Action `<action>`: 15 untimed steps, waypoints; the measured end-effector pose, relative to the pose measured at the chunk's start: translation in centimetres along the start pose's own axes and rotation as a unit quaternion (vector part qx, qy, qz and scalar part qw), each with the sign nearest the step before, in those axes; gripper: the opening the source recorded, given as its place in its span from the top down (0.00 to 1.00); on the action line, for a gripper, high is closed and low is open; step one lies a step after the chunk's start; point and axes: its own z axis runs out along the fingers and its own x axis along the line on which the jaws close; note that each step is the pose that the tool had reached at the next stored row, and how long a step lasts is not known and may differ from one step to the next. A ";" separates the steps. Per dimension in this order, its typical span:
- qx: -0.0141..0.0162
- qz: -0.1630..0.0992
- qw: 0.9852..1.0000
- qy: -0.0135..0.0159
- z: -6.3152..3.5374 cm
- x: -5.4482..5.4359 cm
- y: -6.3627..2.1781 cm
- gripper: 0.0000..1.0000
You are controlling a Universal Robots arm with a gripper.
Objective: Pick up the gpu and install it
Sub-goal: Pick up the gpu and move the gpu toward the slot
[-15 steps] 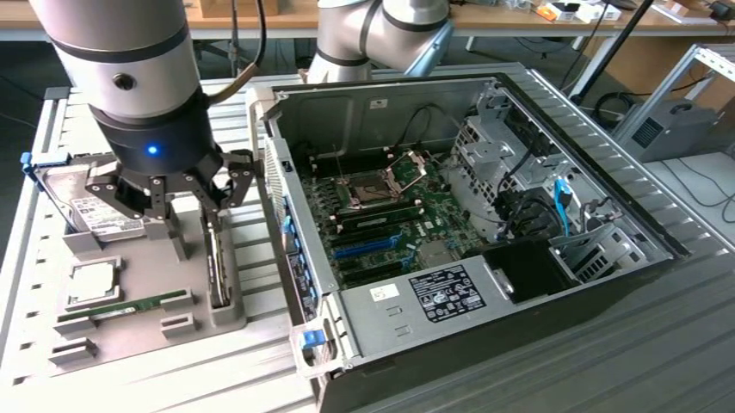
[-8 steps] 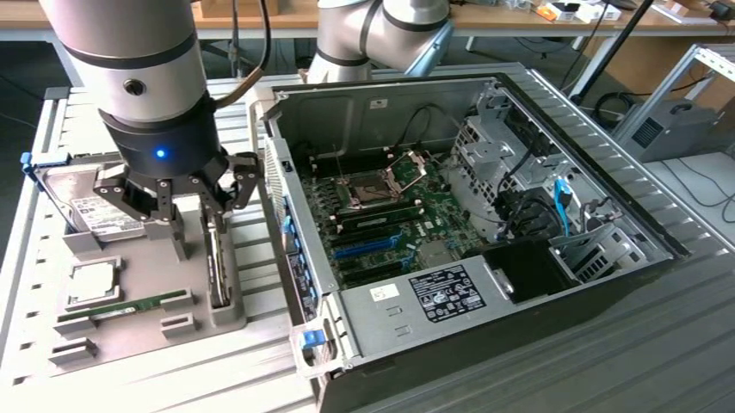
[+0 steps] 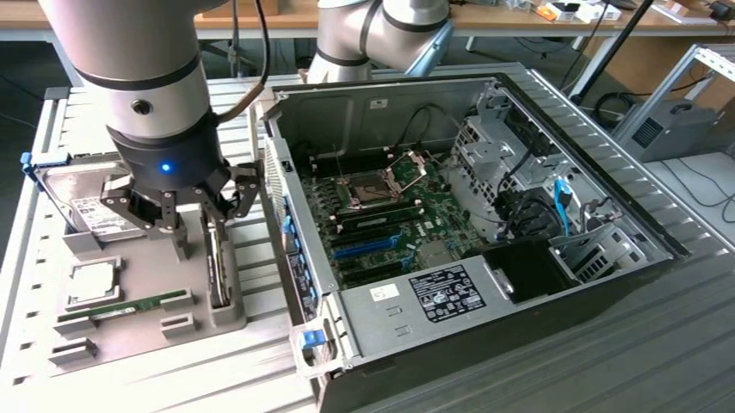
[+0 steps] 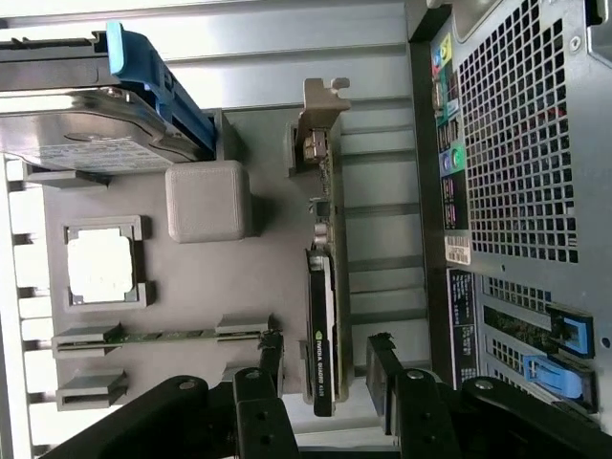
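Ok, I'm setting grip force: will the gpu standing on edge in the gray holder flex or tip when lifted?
Probably stiff: the gpu is a flat, cased board. On its thin edge, it could tip. The metal bracket may weight one end.

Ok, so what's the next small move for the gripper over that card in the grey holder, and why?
Probably lower the gripper gently around the gpu. Its jaws are open and the fingers stand one on each side of the card, which sits on edge in the grey holder, so it looks lined up. The fingers are still up by the card's top edge.
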 end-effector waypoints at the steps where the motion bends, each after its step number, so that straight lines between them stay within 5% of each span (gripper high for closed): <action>1: 0.000 0.000 1.000 0.000 0.24 0.0 -0.01 0.52; 7: 0.000 0.000 1.000 0.000 1.44 0.0 0.01 0.52; 15: 0.000 0.000 1.000 0.000 1.57 -0.4 0.03 0.52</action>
